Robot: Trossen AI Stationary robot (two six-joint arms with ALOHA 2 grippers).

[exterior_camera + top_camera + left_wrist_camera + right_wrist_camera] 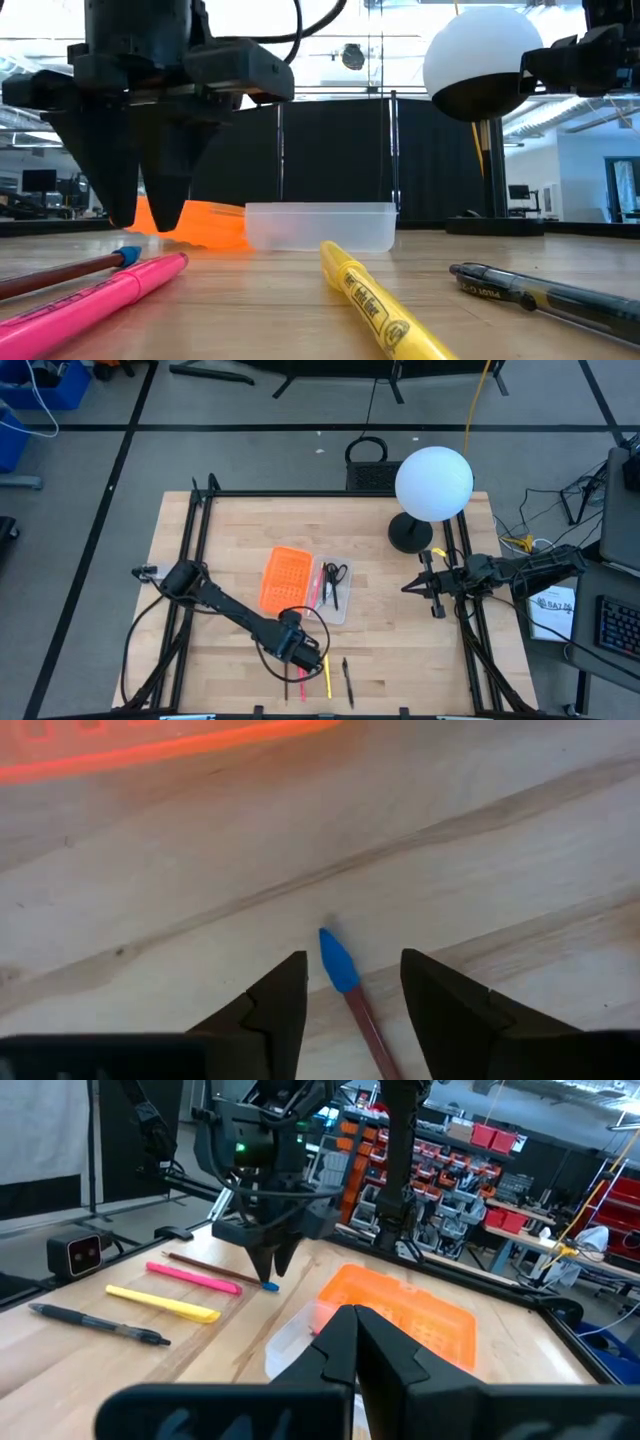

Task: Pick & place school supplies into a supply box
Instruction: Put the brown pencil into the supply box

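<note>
**Left gripper lines up on the blue-tipped pencil**

The left gripper (pixel 297 650) hangs low over the wooden tabletop (pixel 400 630) near its front edge, its two dark fingers (pixel 270 1005) spread apart with the thin brown pencil with a blue tip (pixel 343 975) lying in the gap between them. The fingers straddle the pencil's tip end but do not touch it; this looks like the alignment just ahead of a pinch.

Beside the pencil, also along the front edge, lie the pink highlighter (pixel 95 300), the yellow highlighter (pixel 370 300) and the black pen (pixel 545 290), well apart from each other, so each can probably be taken singly.

The shallow clear plastic supply box (pixel 320 226) sits near the tabletop's middle, with small black-handled scissors (pixel 335 575) and a few thin pens already in it. The orange perforated rectangular piece (pixel 284 578) lies touching its left side.

The right gripper (pixel 425 588) waits above the right edge, fingers pressed together on nothing, clear of the left arm's path to the box. A white globe lamp (pixel 433 484) stands at the far right corner.
</note>
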